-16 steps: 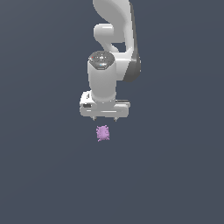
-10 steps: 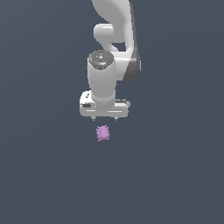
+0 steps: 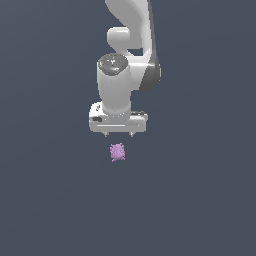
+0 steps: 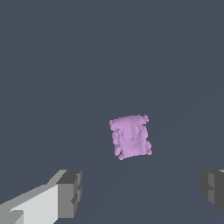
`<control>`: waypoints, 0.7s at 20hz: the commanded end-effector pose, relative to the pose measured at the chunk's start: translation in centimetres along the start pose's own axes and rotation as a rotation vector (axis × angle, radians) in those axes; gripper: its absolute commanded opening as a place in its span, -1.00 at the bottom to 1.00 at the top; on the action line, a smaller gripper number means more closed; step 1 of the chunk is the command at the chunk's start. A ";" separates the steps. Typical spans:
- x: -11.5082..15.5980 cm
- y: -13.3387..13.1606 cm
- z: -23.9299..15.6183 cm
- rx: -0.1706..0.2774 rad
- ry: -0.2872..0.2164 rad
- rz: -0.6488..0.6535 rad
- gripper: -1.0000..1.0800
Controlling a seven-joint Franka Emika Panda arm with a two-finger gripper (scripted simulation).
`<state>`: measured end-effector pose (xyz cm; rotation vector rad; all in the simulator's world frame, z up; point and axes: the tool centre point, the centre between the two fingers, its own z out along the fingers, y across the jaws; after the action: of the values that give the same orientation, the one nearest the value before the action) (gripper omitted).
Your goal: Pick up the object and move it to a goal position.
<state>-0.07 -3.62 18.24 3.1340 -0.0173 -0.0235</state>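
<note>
The object (image 3: 117,152) is a small pale pink-purple lumpy blob lying on the flat dark grey surface. My white gripper (image 3: 118,134) hangs above and just behind it in the exterior view, pointing down, with only its fingertips showing below the hand. In the wrist view the object (image 4: 131,136) lies ahead of the gripper (image 4: 142,192), between the lines of the two dark grey fingertips (image 4: 70,192). The fingertips stand far apart and hold nothing.
The white arm (image 3: 131,45) rises behind the gripper to the top of the exterior view. The dark grey surface (image 3: 200,200) shows no other objects.
The arm and gripper have moved slightly higher and toward the exterior view's left. The object has not moved.
</note>
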 end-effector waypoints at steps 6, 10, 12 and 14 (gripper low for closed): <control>0.1 0.3 1.8 0.000 0.002 -0.036 0.92; 0.3 0.7 4.1 0.001 0.006 -0.082 0.92; 0.3 0.9 5.6 0.002 0.009 -0.110 0.92; 0.3 1.1 6.8 0.003 0.011 -0.134 0.92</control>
<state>0.12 -4.60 12.40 3.1334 0.1630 -0.0107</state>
